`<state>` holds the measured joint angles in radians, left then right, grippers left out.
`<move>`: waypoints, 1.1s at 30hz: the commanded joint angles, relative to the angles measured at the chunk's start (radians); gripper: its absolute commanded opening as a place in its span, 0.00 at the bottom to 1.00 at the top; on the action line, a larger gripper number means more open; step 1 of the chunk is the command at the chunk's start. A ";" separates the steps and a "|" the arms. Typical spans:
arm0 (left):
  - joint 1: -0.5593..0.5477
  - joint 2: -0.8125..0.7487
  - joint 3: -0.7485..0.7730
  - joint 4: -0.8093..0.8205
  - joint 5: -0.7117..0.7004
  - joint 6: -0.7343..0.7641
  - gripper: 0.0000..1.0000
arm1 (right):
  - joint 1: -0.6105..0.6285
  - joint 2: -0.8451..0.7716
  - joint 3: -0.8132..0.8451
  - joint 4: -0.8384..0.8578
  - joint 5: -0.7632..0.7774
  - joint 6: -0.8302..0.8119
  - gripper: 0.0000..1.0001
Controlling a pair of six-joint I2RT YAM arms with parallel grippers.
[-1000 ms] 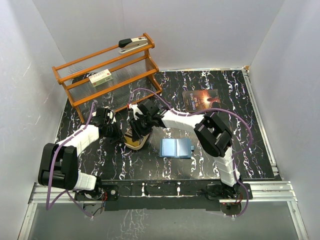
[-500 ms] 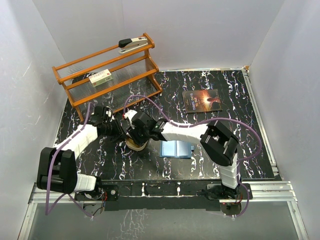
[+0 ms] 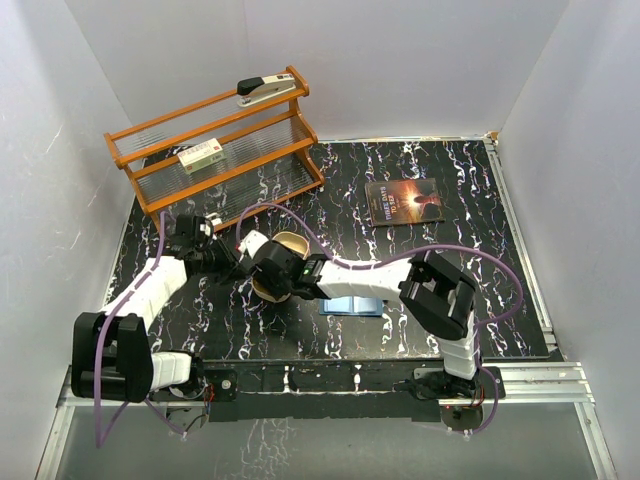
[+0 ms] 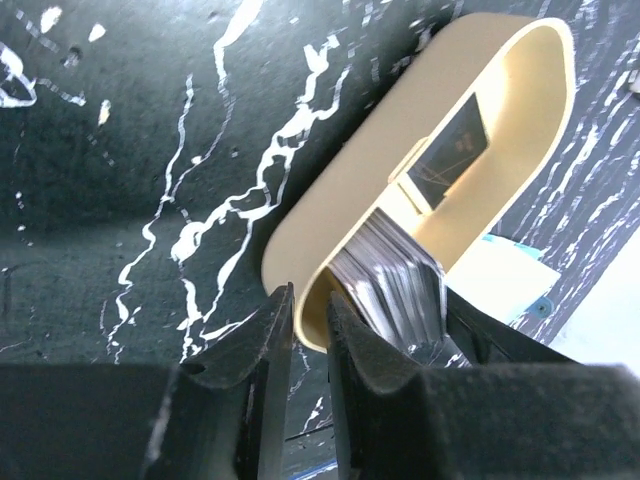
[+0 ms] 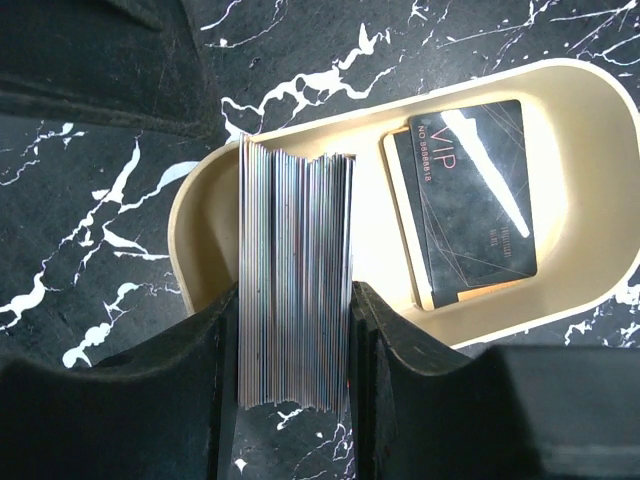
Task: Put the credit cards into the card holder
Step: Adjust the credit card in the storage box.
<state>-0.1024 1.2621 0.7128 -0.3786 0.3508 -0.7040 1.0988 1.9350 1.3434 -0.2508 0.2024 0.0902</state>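
Tan tray (image 5: 200,215) beside empty left gripper (image 4: 310,325); right gripper (image 5: 295,340) clamps edge-standing credit cards (image 5: 295,270); card holder (image 3: 347,306) just right of tray.

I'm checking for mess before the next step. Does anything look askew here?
Slightly. The card stack pinched on edge by the right gripper is uneven, with its card ends staggered at the top. A VIP card lies offset atop another in the tray.
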 commanded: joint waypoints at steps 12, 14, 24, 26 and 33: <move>0.010 0.020 -0.141 0.084 0.072 -0.028 0.15 | 0.030 0.023 0.098 -0.111 -0.010 0.029 0.55; 0.011 0.026 -0.141 0.093 0.082 -0.023 0.15 | 0.030 0.028 0.109 -0.121 -0.030 0.035 0.58; 0.010 0.058 -0.130 0.129 0.119 -0.016 0.12 | -0.004 0.020 0.138 -0.122 -0.177 0.072 0.50; 0.011 0.062 -0.123 0.126 0.120 -0.014 0.12 | -0.014 0.018 0.141 -0.122 -0.207 0.081 0.54; 0.011 0.069 -0.111 0.125 0.123 -0.013 0.12 | -0.043 0.018 0.146 -0.126 -0.269 0.115 0.64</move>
<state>-0.0937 1.3266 0.5739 -0.2577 0.4263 -0.7181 1.0698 1.9572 1.4395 -0.3946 -0.0029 0.1684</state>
